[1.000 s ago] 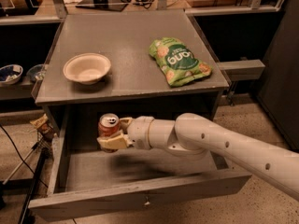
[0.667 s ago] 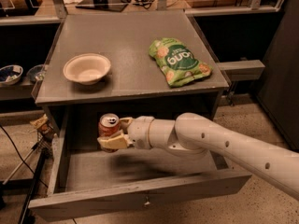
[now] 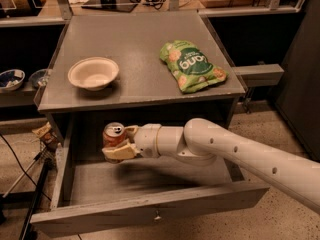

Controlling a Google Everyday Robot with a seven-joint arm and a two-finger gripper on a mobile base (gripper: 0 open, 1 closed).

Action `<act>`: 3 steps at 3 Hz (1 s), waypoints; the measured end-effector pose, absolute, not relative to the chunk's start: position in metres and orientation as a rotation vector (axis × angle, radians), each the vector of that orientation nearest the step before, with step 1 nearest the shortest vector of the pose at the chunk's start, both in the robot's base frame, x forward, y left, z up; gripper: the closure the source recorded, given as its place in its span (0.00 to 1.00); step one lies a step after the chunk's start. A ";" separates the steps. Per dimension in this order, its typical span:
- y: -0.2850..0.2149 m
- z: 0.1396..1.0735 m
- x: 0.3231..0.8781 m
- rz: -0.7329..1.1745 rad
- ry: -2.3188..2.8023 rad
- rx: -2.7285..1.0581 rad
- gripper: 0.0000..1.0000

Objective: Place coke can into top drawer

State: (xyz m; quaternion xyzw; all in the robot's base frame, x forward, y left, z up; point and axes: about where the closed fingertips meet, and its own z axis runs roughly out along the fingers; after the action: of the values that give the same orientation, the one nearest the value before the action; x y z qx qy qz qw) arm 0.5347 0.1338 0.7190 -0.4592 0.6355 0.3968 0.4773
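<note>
The fat white robot arm (image 3: 240,149) reached in from the right. Its end effector (image 3: 118,143) was inside the wide grey wooden top drawer (image 3: 210,199), which stood open. The end effector was pinching the small red-brown coke can (image 3: 113,134) with the silver top, with one tan finger (image 3: 119,153) on the near side and one on the far side. The can stood upright near the back left of the drawer, just under the front edge of the grey surface (image 3: 135,34). It looked to be a little above the drawer floor. Held straight like that, it could land on its flat bottom and not roll.

I think the job was nearly done: the can had to go lower and then be let go. A white round bowl (image 3: 93,73) and a green snack bag (image 3: 191,66) lay on the surface, well apart from the can and out of the way.
</note>
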 end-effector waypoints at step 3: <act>0.157 0.689 0.516 1.022 1.553 -1.094 1.00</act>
State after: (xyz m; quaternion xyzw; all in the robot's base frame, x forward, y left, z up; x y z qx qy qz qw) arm 0.5165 0.1571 0.6895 -0.4470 0.6343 0.4176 0.4728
